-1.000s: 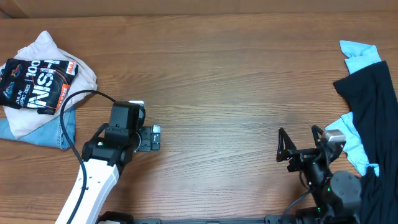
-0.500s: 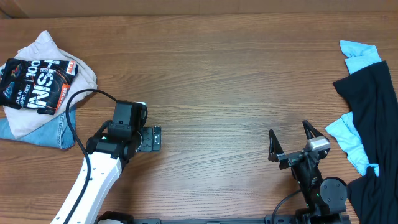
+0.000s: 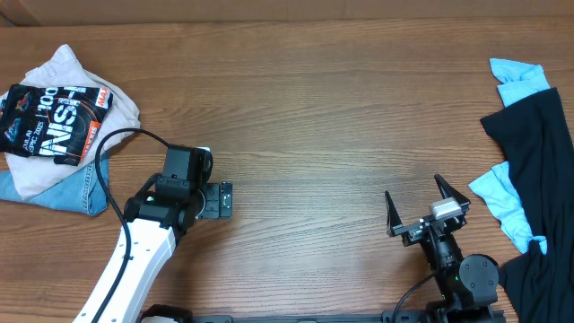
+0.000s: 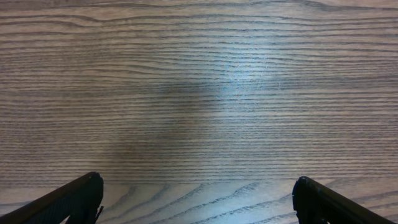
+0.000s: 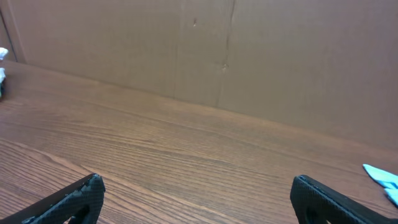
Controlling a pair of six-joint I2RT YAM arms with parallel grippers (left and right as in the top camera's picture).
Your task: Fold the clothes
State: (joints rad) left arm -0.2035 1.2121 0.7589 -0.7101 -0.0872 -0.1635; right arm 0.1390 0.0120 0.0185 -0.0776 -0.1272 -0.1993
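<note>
The clothes lie in two heaps. At the far left, a folded black jersey (image 3: pixel 52 119) with white lettering rests on a beige garment (image 3: pixel 67 67) and blue denim (image 3: pixel 63 193). Along the right edge lies a loose black garment (image 3: pixel 538 152) over a light-blue one (image 3: pixel 517 77), whose tip (image 5: pixel 382 175) shows in the right wrist view. My left gripper (image 3: pixel 215 199) (image 4: pixel 198 182) points down at bare wood, open and empty. My right gripper (image 3: pixel 413 188) (image 5: pixel 198 180) stands open and empty near the front edge, left of the black garment and apart from it.
The wooden table (image 3: pixel 314 117) stretches between the two heaps. A brown cardboard wall (image 5: pixel 217 50) stands behind the table's far edge. The left arm's black cable (image 3: pixel 117 144) loops close to the denim.
My right arm has swung left, away from the black garment, and its open fingers now point up the table. The left arm shifted only slightly.
</note>
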